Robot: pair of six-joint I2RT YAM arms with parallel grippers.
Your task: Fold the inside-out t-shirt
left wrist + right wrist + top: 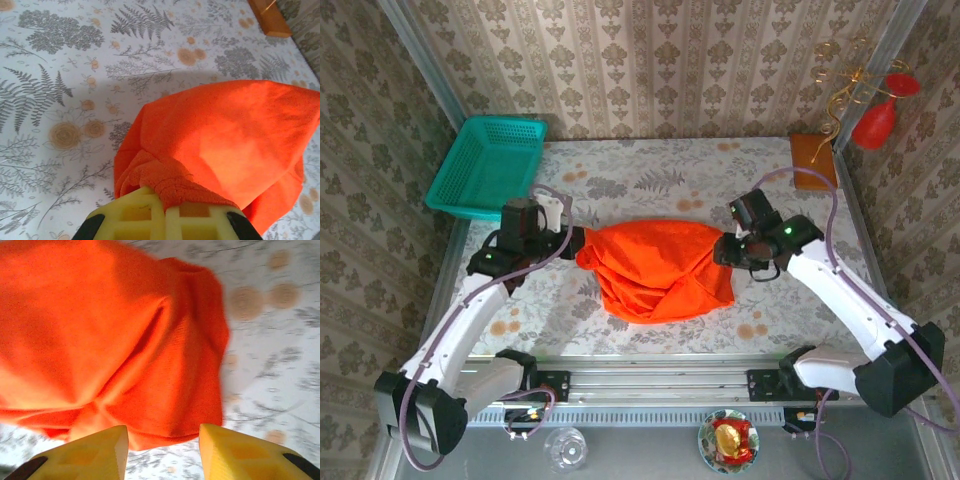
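The inside-out t-shirt (pixel 660 265) lies bunched in a wrinkled orange-red heap at the middle of the table. My left gripper (pixel 575 243) is at the heap's left end, shut on a gathered fold of the t-shirt (pixel 225 135). In the left wrist view its yellow fingers (pixel 145 212) pinch the cloth between them. My right gripper (pixel 725 248) is at the heap's right edge. It stands open there, and its yellow fingertips (pixel 107 447) sit apart just short of the t-shirt's hem (pixel 165 390), with nothing between them.
A teal basket (pixel 488 165) stands at the back left. A flat brown-orange block (pixel 812 160) and a red vase (pixel 875 120) are at the back right. A glass (pixel 565 447) and a small plate (pixel 728 440) sit below the front rail.
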